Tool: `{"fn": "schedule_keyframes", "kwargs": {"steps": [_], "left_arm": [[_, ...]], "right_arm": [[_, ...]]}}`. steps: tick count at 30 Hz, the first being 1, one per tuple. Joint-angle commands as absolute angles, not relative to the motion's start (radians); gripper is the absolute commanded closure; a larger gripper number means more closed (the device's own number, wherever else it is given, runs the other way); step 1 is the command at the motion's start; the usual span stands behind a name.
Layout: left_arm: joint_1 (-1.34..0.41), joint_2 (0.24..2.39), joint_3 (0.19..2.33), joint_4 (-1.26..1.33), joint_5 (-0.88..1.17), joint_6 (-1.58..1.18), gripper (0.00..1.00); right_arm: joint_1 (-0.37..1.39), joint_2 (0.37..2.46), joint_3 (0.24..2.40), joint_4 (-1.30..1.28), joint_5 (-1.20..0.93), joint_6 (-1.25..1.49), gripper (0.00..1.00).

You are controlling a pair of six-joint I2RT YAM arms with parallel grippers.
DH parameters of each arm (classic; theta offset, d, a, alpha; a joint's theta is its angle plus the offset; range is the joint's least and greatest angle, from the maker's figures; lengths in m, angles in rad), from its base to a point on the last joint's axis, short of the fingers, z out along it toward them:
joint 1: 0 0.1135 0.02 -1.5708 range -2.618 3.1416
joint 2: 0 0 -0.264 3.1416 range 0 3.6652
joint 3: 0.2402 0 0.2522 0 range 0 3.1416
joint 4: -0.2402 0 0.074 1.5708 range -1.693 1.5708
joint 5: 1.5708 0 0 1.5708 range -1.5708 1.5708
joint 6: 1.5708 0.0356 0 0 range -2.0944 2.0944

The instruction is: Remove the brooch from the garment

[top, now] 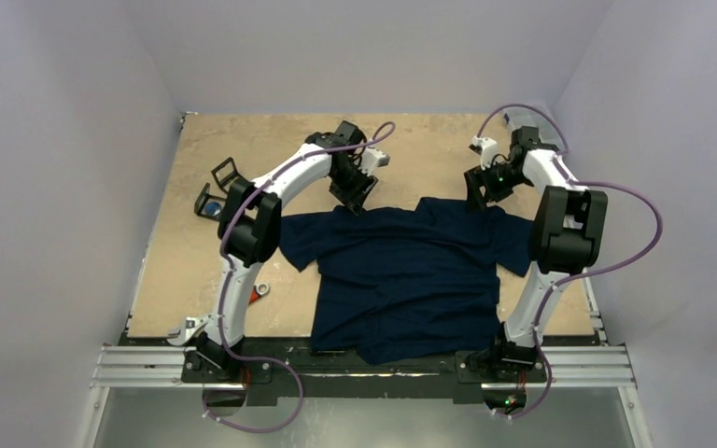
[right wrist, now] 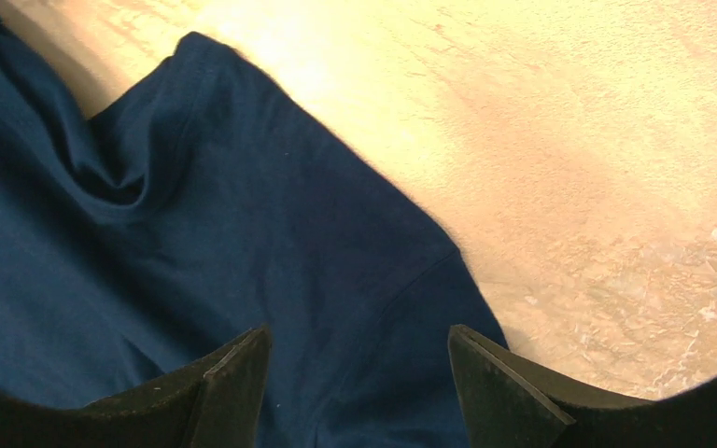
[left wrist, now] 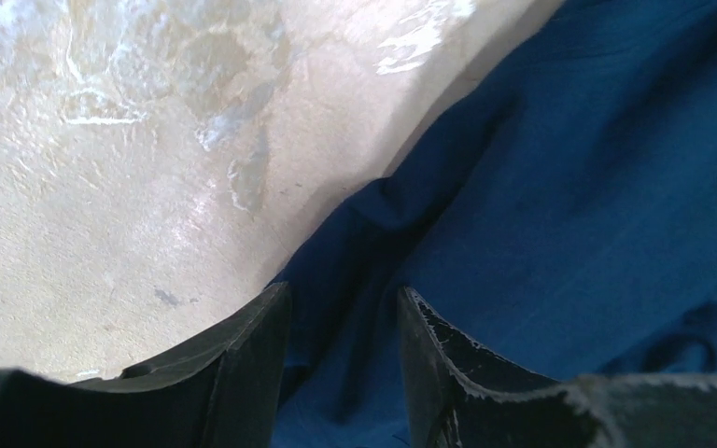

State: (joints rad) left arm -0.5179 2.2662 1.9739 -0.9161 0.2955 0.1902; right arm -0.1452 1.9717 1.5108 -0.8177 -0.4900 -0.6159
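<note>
The dark navy T-shirt [top: 406, 275] lies spread flat on the tan table, neck toward the far side. No brooch shows in any view. My left gripper [top: 355, 194] is at the shirt's far left shoulder. In the left wrist view this gripper [left wrist: 344, 291] is open, its fingers straddling a fold at the edge of the shirt [left wrist: 560, 187]. My right gripper [top: 479, 198] is at the far right shoulder. In the right wrist view it [right wrist: 358, 331] is wide open and empty, just above the shirt [right wrist: 243, 233] near the sleeve seam.
Two small black stands [top: 224, 174] sit on the table at the far left, one beside a blue item [top: 209, 207]. A small red object [top: 260, 292] lies by the left arm. The walls stand close on both sides.
</note>
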Motion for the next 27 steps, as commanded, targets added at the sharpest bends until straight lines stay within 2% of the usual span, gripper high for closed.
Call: {"fn": "schedule_keyframes", "kwargs": {"steps": [1,4,5,8,11,18,27], "left_arm": [[-0.500,2.270,2.010,-0.923,0.242,0.140,0.56],[-0.492,2.238,1.986,-0.890,0.301,0.123,0.57],[-0.488,2.146,1.970,-0.871,0.333,0.113,0.57],[-0.470,2.168,1.955,-0.835,0.418,0.090,0.58],[-0.462,2.167,1.968,-0.829,0.391,0.073,0.58],[-0.465,2.277,2.037,-0.927,0.321,0.067,0.61],[-0.492,2.316,2.017,-0.975,0.268,0.094,0.62]], "right_arm": [[-0.124,1.991,1.542,-0.741,-0.444,-0.598,0.26],[-0.119,2.015,1.549,-0.718,-0.430,-0.599,0.26],[-0.118,2.021,1.552,-0.716,-0.427,-0.600,0.27],[-0.118,2.036,1.555,-0.722,-0.416,-0.616,0.31],[-0.118,2.041,1.537,-0.723,-0.411,-0.634,0.35],[-0.115,2.037,1.518,-0.725,-0.417,-0.645,0.38],[-0.105,2.045,1.520,-0.743,-0.435,-0.657,0.43]]}}
